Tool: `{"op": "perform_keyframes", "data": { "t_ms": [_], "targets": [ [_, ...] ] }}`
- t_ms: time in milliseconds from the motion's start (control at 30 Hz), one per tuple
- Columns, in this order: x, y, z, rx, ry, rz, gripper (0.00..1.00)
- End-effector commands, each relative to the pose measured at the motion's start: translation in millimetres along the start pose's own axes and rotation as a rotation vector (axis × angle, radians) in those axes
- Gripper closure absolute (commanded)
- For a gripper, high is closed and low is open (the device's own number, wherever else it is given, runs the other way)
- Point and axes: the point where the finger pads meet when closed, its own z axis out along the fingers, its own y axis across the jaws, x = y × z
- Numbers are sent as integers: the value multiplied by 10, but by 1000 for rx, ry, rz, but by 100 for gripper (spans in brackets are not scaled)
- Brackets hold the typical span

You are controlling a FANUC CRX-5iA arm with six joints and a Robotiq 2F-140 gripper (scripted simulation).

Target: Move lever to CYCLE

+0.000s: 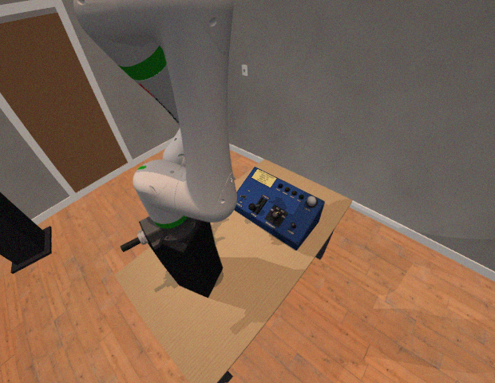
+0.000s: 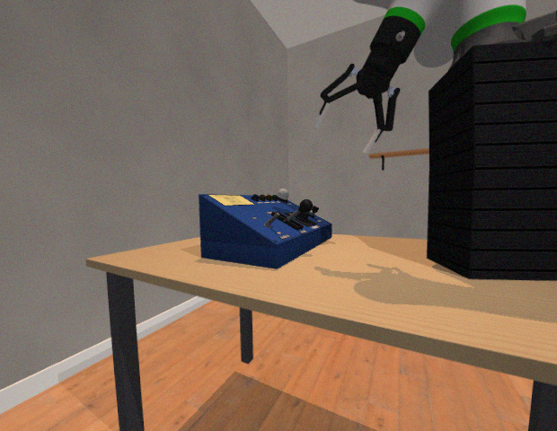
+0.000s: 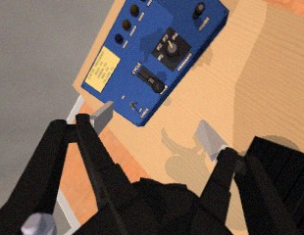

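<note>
Lever [image 3: 153, 82] sits in its black slot on the sloped face of the blue console [image 2: 251, 232], with its round knob at the end of the slot away from the CYCLE label. That console stands toward the left end of the wooden worktop [image 2: 287, 296]. Further right and way up in the air, the claw [image 2: 348, 121] hangs spread wide with nothing in it, well apart from the console. Right of that is the arm's black pedestal [image 2: 497, 162].
</note>
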Motion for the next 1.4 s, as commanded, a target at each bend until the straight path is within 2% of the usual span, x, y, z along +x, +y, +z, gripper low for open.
{"op": "perform_keyframes", "data": {
  "t_ms": [0, 33, 67, 167, 200, 267, 300, 400, 433, 533, 567, 700, 733, 867, 900, 1100, 1133, 1267, 1300, 1367],
  "targets": [
    [19, 30, 30, 2, 0, 106, 0],
    [19, 30, 30, 2, 0, 106, 0],
    [37, 55, 54, -7, -3, 202, 0],
    [37, 55, 54, -7, -3, 202, 0],
    [55, 82, 79, -17, -6, 302, 0],
    [55, 82, 79, -17, -6, 302, 0],
    [74, 108, 104, -27, -8, 408, 0],
    [74, 108, 104, -27, -8, 408, 0],
    [94, 134, 129, -37, -10, 517, 0],
    [94, 134, 129, -37, -10, 517, 0],
    [114, 161, 155, -48, -11, 631, 0],
    [114, 161, 155, -48, -11, 631, 0],
    [135, 187, 180, -58, -11, 749, 0],
    [135, 187, 180, -58, -11, 749, 0],
    [158, 212, 206, -69, -11, 871, 0],
    [158, 212, 206, -69, -11, 871, 0],
    [181, 237, 232, -79, -10, 996, 0],
    [181, 237, 232, -79, -10, 996, 0],
    [205, 261, 258, -90, -8, 1124, 0],
    [205, 261, 258, -90, -8, 1124, 0]
  ]
}}
